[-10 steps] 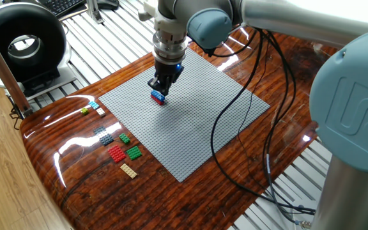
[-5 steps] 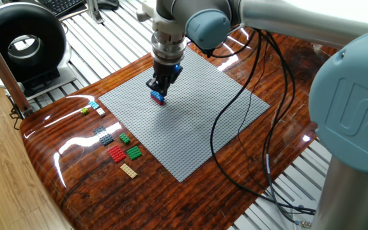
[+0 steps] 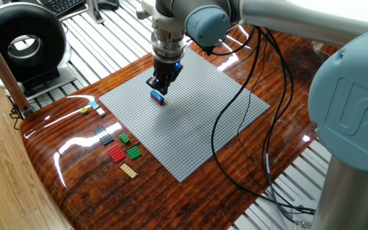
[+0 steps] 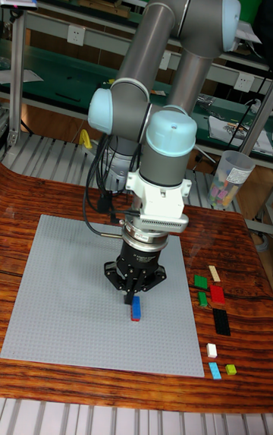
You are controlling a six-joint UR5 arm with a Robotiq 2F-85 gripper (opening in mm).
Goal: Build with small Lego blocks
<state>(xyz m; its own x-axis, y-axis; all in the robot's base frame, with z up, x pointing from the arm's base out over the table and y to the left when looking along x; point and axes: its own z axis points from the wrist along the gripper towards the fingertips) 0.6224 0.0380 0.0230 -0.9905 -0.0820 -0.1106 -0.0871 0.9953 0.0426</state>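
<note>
Fixed view: the end effector [image 3: 158, 86] hangs just above the blue-and-red brick stack [image 3: 158, 97] on the grey baseplate [image 3: 190, 121], apparently seated there as the build's start; spare bricks [image 3: 116, 144] wait together on the tabletop [image 3: 82, 185] (handy for picking). Tall view: end effector [image 4: 135, 292] directly over the stack [image 4: 136, 309], fingers nearly closed, gripping nothing

this is a robotics lab or workshop. an industrial arm [image 4: 163, 48] stands at a wooden table [image 3: 190, 191] with loose cables [image 3: 248, 128], a keyboard [image 3: 66, 6] behind, metal shelving benches [image 4: 45, 10], and wall sockets [image 4: 74, 34] on grey bench rails.
</note>
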